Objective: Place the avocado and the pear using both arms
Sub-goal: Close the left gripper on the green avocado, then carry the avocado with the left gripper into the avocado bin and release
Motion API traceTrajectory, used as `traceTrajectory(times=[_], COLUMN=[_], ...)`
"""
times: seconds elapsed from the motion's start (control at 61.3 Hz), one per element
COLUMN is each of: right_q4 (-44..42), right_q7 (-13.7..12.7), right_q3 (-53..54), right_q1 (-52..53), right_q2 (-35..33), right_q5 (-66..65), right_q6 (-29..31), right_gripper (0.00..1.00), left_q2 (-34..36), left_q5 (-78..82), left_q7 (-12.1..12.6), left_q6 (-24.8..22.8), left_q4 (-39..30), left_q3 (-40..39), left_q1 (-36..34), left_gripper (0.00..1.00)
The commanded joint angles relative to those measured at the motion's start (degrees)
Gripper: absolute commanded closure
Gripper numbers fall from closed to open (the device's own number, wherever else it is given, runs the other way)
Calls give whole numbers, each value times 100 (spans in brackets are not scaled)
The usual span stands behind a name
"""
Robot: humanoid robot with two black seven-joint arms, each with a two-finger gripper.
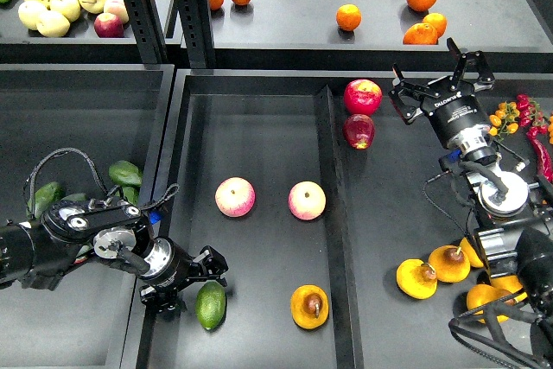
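The avocado (210,305) lies dark green and glossy on the floor of the middle tray, near its front left. My left gripper (200,279) is open right beside it, on its left and upper side, holding nothing. The pear (310,307) lies yellow-orange with its brown stem end up, to the right of the avocado in the same tray. My right gripper (439,77) is open and empty, high over the back of the right tray, far from both fruits.
Two pink-yellow apples (235,196) (307,200) lie mid-tray. Two red apples (363,96) sit past the divider (333,213). More pears (416,278) lie front right, more avocados (125,174) in the left tray, oranges (349,16) on the back shelf.
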Motion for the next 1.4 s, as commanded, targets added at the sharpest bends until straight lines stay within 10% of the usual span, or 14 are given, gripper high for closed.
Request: traceTrajectory(times=[0.0,0.441,0.735,1.387], right_q4=[4,4,4,-5], right_q7=[7,-2,-11,-11], right_q3=[0,0,0,8], right_q1=[-8,-17,-26,-43], right_q2=[0,0,0,0], right_q5=[2,2,-6,2], right_q6=[0,0,0,0], right_gripper=[1,1,1,1], left_q2=[-21,-38,-38,-179], left_q5=[41,50,216,726], left_q7=[0,0,0,0], left_q6=[-1,-1,-1,-1], left_q4=[16,78,200,517], left_q3=[1,1,-42,-614], left_q1=[29,73,117,47], left_gripper=[7,11,46,52])
